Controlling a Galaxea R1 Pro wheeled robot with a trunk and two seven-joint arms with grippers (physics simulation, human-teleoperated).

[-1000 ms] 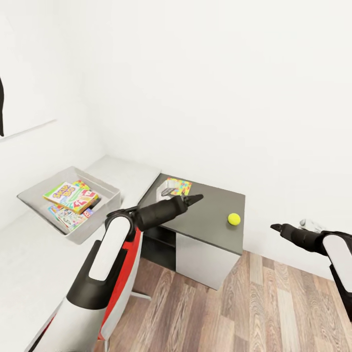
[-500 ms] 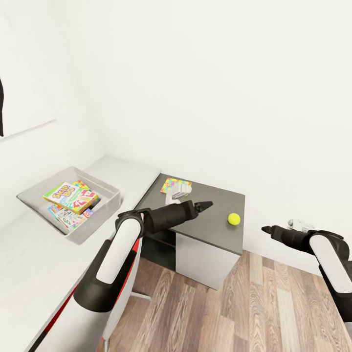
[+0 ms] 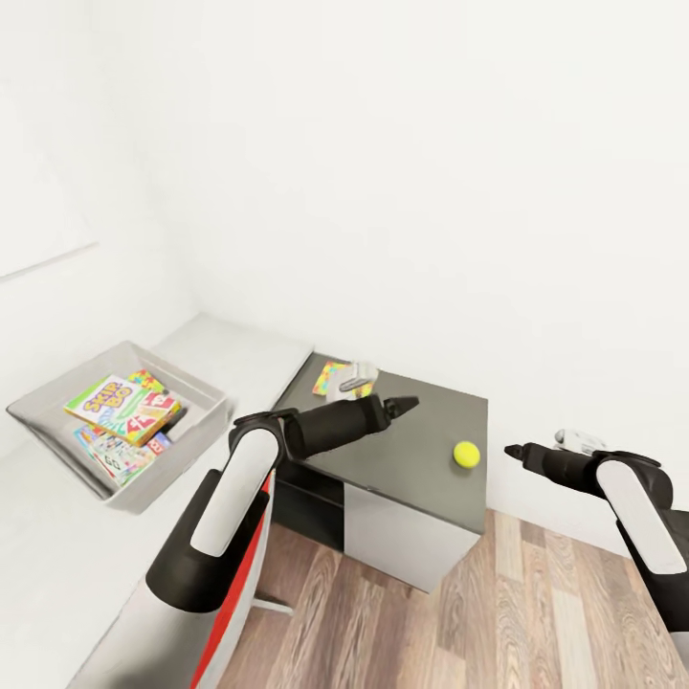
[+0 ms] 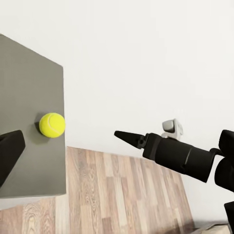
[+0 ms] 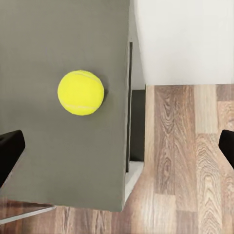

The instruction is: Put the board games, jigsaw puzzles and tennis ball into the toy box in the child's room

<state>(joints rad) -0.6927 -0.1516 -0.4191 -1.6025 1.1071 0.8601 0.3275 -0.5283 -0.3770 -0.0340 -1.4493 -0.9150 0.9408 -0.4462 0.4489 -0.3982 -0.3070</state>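
The tennis ball (image 3: 466,454) lies near the right edge of the table's dark grey wing (image 3: 411,459). It also shows from the wrists as the ball (image 4: 52,125) and the ball (image 5: 80,92). My left gripper (image 3: 403,406) hovers open over the wing, left of the ball. My right gripper (image 3: 514,452) is open just right of the ball, off the wing's edge. A jigsaw puzzle (image 3: 328,377) lies at the wing's back, partly hidden by my left wrist. The toy box (image 3: 196,435) on the pale table holds the SKIP-BO board game (image 3: 120,407) above another board game (image 3: 113,459).
Wood floor (image 3: 431,622) lies in front of the wing and to its right. A white wall runs close behind the table. The wing's white cabinet front (image 3: 402,536) faces me. One left finger (image 4: 9,151) shows beside the ball, and my right arm (image 4: 180,153) crosses the left wrist view.
The head camera has shifted, sliding the toy box left and down. My left gripper has reached further right over the wing. My right gripper has moved left, closer to the ball.
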